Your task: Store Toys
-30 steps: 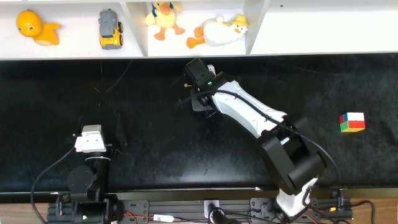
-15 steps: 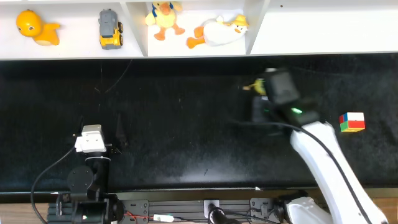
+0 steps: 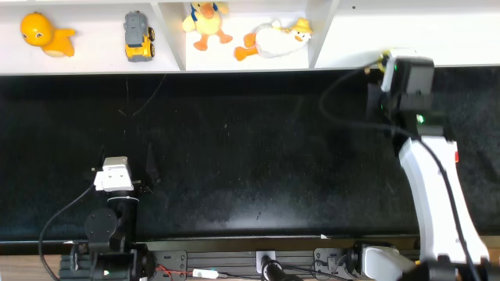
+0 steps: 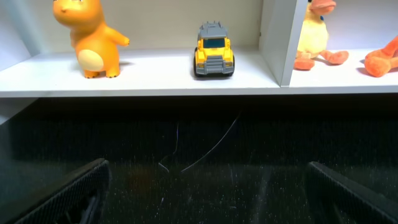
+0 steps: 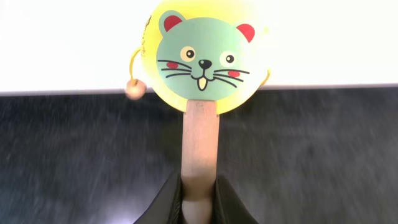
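A drum rattle with a green cat face (image 5: 200, 59) on a yellow disc and a wooden handle (image 5: 198, 149) is held by my right gripper (image 5: 199, 205), which is shut on the handle's end. The toy's head sits at the front lip of the white shelf (image 5: 323, 43). Seen from the top, my right gripper (image 3: 381, 74) is at the shelf's right compartment (image 3: 406, 31), and a yellow sliver of the rattle (image 3: 384, 56) shows. My left gripper (image 3: 125, 162) is held well above the table at the left, its jaws open wide with nothing between them (image 4: 205, 193).
On the shelf are an orange figure (image 3: 47, 35), a yellow truck (image 3: 138, 37), a yellow plush duck (image 3: 207, 23) and a white plush duck (image 3: 275, 39). A red corner of a coloured cube (image 3: 456, 156) peeks out beside the right arm. The mat (image 3: 234, 156) is black.
My right arm swung from the table's middle to the right and up to the shelf's right compartment, carrying the rattle. The left arm stayed still.
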Available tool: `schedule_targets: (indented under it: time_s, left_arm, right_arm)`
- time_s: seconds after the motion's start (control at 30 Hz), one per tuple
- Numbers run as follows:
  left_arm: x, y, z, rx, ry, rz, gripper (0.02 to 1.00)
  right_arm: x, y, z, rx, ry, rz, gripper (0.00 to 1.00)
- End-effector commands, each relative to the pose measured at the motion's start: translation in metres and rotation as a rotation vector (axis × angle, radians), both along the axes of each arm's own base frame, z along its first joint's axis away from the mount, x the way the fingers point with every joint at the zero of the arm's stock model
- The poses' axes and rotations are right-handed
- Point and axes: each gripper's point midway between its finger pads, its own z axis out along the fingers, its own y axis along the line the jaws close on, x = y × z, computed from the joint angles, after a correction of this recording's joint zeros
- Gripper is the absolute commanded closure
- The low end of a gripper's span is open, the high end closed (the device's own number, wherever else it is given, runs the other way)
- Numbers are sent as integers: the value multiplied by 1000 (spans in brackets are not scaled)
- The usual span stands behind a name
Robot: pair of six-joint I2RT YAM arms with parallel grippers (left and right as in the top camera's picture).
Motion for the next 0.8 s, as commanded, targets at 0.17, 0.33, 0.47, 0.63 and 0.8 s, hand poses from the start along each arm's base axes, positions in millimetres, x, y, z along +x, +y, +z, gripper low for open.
schedule_targets:
  time_s: [0.17, 0.33, 0.47, 0.63, 0.8]
  left_arm:
    - [0, -2, 1, -7, -7, -7, 20]
    - [0, -2, 1, -7, -7, -7, 20]
    - [0, -2, 1, -7, -7, -7, 20]
    - [0, -2, 1, -7, -7, -7, 20]
    - [0, -2, 1, -7, -7, -7, 20]
  right_arm:
    - [82, 30, -13, 83, -53, 155, 915]
    - [116, 44, -17, 99, -95, 188, 899]
    - [140, 66, -25, 144, -111, 199, 890]
    - [138, 77, -33, 156, -88, 208, 689]
    - [125, 75, -30, 183, -51, 174, 332]
